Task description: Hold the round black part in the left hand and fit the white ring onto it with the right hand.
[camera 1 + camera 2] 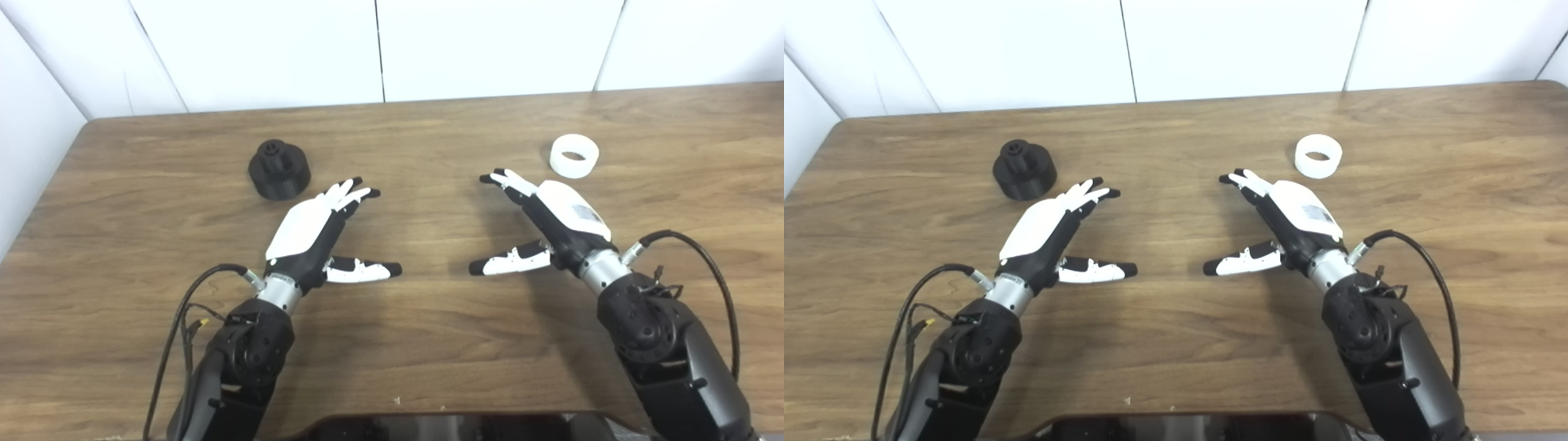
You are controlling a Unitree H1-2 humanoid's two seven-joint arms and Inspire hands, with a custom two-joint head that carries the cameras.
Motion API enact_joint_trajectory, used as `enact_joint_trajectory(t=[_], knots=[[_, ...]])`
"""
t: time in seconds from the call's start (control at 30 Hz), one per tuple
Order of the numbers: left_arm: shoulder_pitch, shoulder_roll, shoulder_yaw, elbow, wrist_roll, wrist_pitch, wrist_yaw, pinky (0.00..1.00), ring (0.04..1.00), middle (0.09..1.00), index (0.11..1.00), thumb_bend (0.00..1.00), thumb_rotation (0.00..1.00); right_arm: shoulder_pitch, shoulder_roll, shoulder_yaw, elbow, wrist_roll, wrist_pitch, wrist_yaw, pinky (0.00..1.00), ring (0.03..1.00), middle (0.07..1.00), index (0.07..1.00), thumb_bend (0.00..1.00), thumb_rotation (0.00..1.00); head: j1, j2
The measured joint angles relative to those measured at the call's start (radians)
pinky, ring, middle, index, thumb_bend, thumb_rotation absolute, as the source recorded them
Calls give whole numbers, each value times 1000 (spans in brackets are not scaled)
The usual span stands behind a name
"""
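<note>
A wooden table (429, 343) with brown grain fills most of both views. Behind its far edge stand white wall panels (478, 43), split by thin dark vertical seams, and one more white panel (24, 141) runs along the table's left side. A few tiny pale specks (397, 401), perhaps crumbs, lie near the table's front edge.

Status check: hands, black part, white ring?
Left hand open, right hand open, both empty. Black part on table, untouched, beyond left fingers. White ring beyond right hand. Nothing in the way.
</note>
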Motion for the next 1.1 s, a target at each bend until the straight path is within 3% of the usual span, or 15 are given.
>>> enact_joint_trajectory(t=[0.23,0.33,0.47,0.8,1.1], knots=[[0,-10,-16,8,16,3,5,987,1000,1000,885,977,499,4,-9,-9,0,18,-14,-3,879,931,961,905,944,481,176,-40],[0,-30,-32,15,36,5,6,973,1000,1000,879,986,505,10,-18,-24,1,38,-37,-12,859,922,954,899,943,467,195,-44],[-2,-59,-40,37,43,5,12,969,1000,1000,876,988,519,15,-31,-35,2,44,-43,-21,849,923,954,892,953,440,193,-48],[-2,-56,-39,36,48,5,22,971,1000,1000,873,968,500,23,-37,-39,2,55,-56,-28,835,909,939,878,948,436,180,-41],[-2,-54,-6,36,57,3,76,951,1000,1000,836,942,486,23,-36,-39,2,54,-58,-31,841,913,944,881,945,440,180,-43]])
